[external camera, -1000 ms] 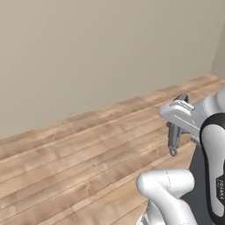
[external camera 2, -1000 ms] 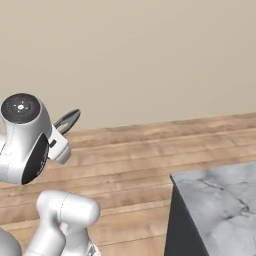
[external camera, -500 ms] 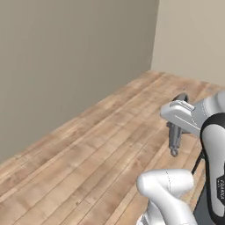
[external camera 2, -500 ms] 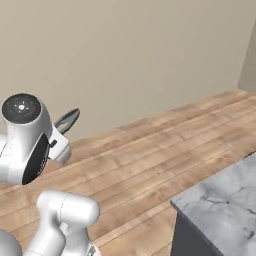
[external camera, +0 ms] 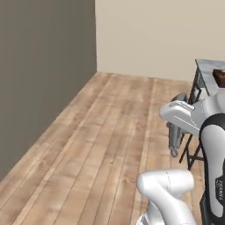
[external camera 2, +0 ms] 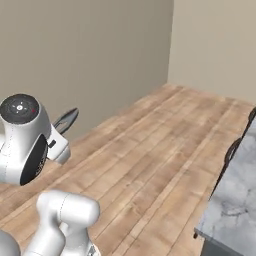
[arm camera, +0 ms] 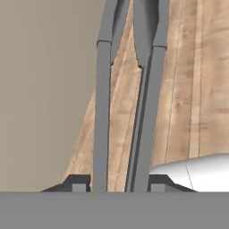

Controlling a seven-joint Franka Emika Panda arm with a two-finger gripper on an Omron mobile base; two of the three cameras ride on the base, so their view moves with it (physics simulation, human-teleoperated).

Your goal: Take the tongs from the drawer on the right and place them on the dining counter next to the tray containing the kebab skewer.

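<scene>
Apparently, gripper point(arm camera: 117, 182) clamped on the tongs point(arm camera: 127, 98), tray point(external camera: 219, 78) on dining counter point(external camera 2: 235, 200) ahead.

The tongs point(arm camera: 147, 112) look like matt grey metal, smooth. The dining counter point(external camera 2: 235, 200) has a white-grey veined marble top. The floor point(external camera: 110, 132) is pale wood planks.

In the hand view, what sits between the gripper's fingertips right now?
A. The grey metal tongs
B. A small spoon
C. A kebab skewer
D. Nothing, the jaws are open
A: the tongs run up from between the fingertips of the gripper, two long grey arms against the wood floor.
</scene>
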